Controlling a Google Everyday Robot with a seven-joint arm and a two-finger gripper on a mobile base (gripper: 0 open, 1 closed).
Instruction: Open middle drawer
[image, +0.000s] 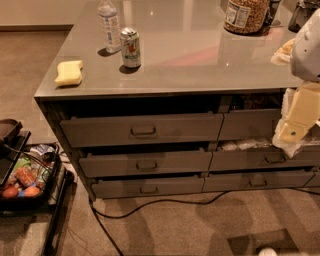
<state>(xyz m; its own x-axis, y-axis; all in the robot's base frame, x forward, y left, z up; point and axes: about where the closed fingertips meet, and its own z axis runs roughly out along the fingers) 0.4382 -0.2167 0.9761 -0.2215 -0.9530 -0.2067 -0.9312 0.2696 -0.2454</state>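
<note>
We find the middle drawer (145, 164) in the left-hand stack of the counter (200, 65), well to the left of the pincer (292, 131) and a little lower than it. Its flat grey-brown front carries a small rectangular metal pull (146, 165) at the centre. The front stands slightly forward of the cabinet, with a dark gap showing along its top edge. The pincer does not touch it.

Directly above it, about level with the pincer, we see the taller-fronted top drawer (142, 130), and below it the slim bottom drawer (147, 187); both also sit a little ajar.

The pincer itself is a cream-coloured piece at the right edge of our view, hanging in front of the right-hand stack of drawers (250, 160), just under the counter's edge. We cannot tell whether it is open or closed.

On the counter top, up and far to the left of the pincer, lie a yellow sponge (69, 73), a green-and-silver drink can (131, 47) and a clear water bottle (109, 25). A large jar (245, 15) stands above the pincer, nearer to it.

On the carpeted floor, below and left of the pincer, a black cable (150, 202) runs along the foot of the cabinet. Farthest left, a dark basket (50, 187) holds packaged snacks.
</note>
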